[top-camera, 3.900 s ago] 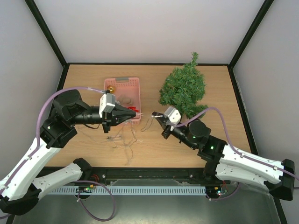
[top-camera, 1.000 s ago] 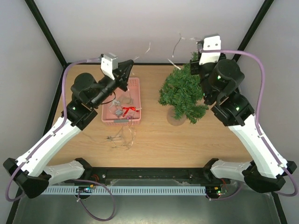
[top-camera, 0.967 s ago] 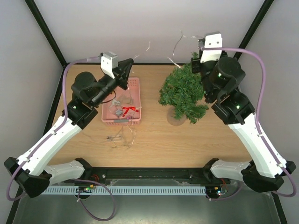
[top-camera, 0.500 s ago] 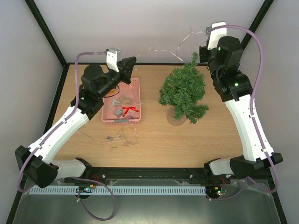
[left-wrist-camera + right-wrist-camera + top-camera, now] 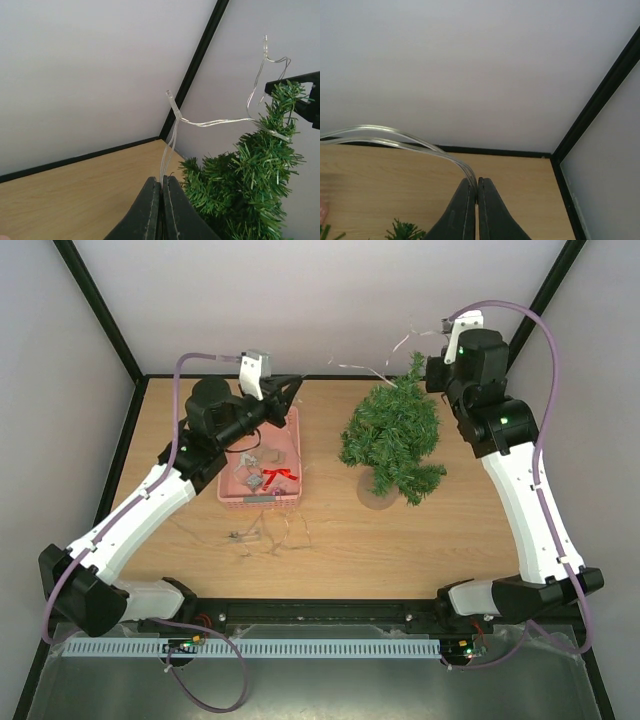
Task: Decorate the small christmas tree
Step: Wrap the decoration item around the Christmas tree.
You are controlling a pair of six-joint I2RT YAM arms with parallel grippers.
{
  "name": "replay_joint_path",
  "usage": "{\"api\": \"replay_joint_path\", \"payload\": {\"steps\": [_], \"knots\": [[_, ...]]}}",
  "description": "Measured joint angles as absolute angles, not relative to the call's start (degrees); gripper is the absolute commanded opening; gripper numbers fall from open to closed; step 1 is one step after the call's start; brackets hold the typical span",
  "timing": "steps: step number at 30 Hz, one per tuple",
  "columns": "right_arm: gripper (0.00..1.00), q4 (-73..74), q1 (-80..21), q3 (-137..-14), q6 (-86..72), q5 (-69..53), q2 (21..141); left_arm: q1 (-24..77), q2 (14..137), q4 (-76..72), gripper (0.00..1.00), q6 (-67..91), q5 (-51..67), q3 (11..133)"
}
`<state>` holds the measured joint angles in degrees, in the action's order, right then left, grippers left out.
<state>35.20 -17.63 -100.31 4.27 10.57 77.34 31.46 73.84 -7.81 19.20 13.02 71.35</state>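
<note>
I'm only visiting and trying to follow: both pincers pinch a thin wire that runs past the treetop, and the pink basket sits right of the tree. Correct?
Not quite: the pink basket sits left of the tree, as the top view shows. The rest holds: the left pincer and right pincer each pinch the thin wire that runs past the treetop.

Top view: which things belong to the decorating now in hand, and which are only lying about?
In hand: small christmas tree; clear wire string, pinched by left tool and right tool.
Lying about: pink basket with ornaments; loose wire tangle on the table.
</note>
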Motion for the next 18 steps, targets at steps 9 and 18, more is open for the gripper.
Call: {"api": "replay_joint_path", "payload": {"steps": [9, 18], "knots": [[0.02, 41.9, -17.6, -99.9, -1.7, 10.2, 77.4, 31.5, 73.8, -6.8, 0.02, 22.1, 15.7, 70.3], [0.05, 48.2, -17.6, -100.2, -7.4, 4.9, 76.2, 31.4, 73.1, -5.7, 0.02, 24.0, 19.8, 70.2]]}}
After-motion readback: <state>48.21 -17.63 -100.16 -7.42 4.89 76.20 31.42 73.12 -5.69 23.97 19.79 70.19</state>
